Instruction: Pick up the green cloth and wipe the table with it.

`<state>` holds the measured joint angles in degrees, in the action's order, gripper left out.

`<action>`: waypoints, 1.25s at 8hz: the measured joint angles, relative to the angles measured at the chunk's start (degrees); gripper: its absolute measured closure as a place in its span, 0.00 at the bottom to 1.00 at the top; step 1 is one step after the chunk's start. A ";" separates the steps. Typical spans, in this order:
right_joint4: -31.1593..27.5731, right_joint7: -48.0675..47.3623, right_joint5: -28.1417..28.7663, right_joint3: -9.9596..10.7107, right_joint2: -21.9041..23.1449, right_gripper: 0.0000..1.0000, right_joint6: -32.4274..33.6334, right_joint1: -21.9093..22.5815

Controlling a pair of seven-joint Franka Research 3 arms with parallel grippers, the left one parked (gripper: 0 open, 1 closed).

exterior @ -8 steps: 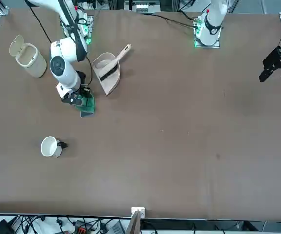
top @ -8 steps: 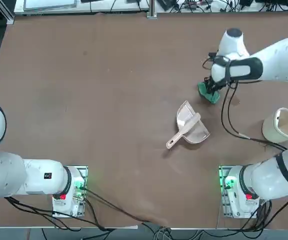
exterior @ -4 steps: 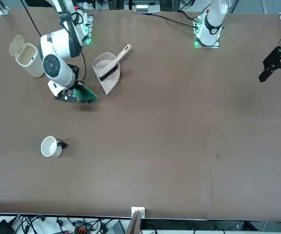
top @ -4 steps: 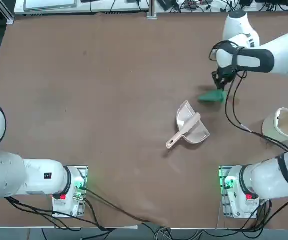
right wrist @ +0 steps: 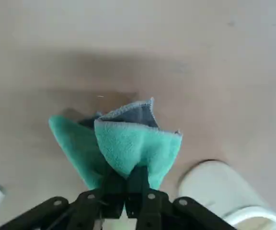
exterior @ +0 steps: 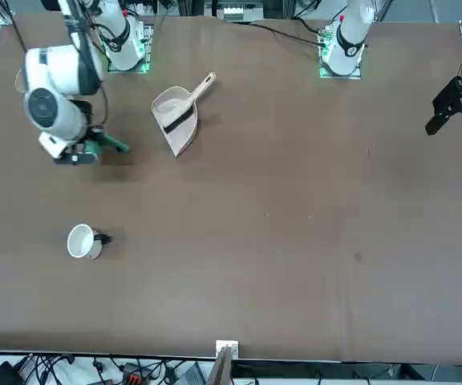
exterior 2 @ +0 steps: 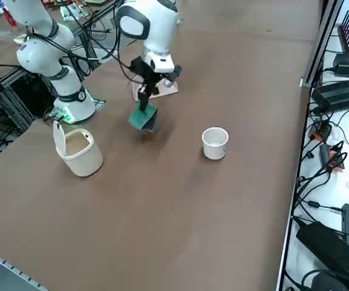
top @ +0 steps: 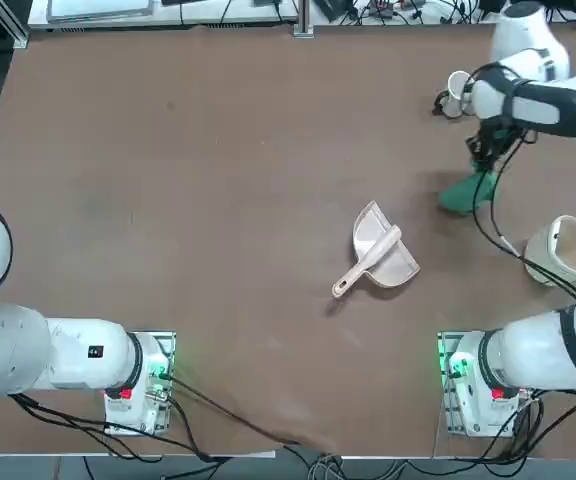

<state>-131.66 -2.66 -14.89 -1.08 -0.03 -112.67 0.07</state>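
Since the earlier frame, we see the right claw (right wrist: 126,184) carry the green cloth (right wrist: 128,146) away from the dustpan (top: 382,253); the wrist view shows its fingers pinching the cloth above the worktop (top: 218,180).

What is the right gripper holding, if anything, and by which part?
The right gripper holds the green cloth, its fingers pinched shut on a bunched fold at the top; the rest hangs down toward the table.

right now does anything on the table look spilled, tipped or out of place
Nothing stands out. The right hand pinches the green cloth; the dustpan, cup and small bin sit apart on the table.
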 joint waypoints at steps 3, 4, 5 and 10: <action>-0.20 1.45 -5.74 0.00 -2.05 0.95 -2.84 -3.59; -0.91 1.46 -5.83 -0.02 -4.14 0.95 -6.28 -4.40; -1.54 1.03 -5.69 -0.06 -6.62 0.95 -9.58 -4.63; -3.78 -0.98 6.35 -1.57 -15.90 0.95 -23.26 -3.04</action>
<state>-135.44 -3.64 -8.54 -2.64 -15.93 -135.93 -2.97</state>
